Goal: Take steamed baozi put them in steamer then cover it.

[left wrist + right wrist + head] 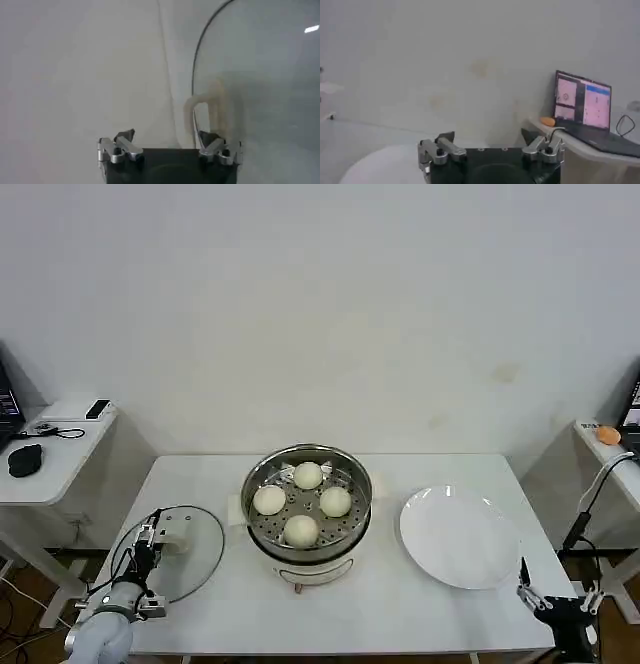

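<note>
you've got all four baozi (303, 502) sitting in the steamer (306, 514), which stands mid-table toward the back edge. the glass lid (186, 556) lies flat near the table's left edge, not on the steamer yet. left gripper (148, 546) is over the lid by its white handle (207, 114), fingers spread wide (nothing held). right gripper (540, 596) is parked at the table's front right corner, fingers wide too. the white plate (459, 537) sits bare, right of the steamer.
</note>
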Controlling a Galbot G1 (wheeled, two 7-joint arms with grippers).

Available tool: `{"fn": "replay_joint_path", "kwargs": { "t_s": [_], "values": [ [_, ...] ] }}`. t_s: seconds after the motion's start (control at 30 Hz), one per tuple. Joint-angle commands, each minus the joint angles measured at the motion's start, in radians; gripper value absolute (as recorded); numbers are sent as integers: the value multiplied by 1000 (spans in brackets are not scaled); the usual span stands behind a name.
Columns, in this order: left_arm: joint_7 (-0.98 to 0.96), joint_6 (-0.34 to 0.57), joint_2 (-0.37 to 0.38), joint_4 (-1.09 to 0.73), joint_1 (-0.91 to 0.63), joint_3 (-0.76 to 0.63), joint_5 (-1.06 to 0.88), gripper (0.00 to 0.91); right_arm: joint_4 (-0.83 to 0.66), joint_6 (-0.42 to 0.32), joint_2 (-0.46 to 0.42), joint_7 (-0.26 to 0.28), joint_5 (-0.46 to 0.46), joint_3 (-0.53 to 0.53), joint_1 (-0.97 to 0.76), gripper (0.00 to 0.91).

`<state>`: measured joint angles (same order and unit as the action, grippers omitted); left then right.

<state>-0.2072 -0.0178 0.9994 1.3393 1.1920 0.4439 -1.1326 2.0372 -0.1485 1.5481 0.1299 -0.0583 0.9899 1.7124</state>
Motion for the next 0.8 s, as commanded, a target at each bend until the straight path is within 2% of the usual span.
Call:
{"fn": "replay_joint_path", "kwargs": {
  "t_s": [0.03, 0.33, 0.67, 0.8],
  "values": [
    [-4, 1, 2, -45, -33, -11, 1, 0, -6, 3, 1, 0, 0, -3, -5, 907],
    [-9, 4, 9, -4, 1, 17, 11, 0, -16, 6, -6, 1, -1, -11, -16, 907],
    [-19, -25, 2, 154, 79, 81, 28, 0, -5, 6, -17, 3, -4, -15, -11, 907],
    [-24, -64, 2, 255, 128, 120, 36, 0, -4, 6, -21, 5, -3, -19, -10, 907]
  ]
}}
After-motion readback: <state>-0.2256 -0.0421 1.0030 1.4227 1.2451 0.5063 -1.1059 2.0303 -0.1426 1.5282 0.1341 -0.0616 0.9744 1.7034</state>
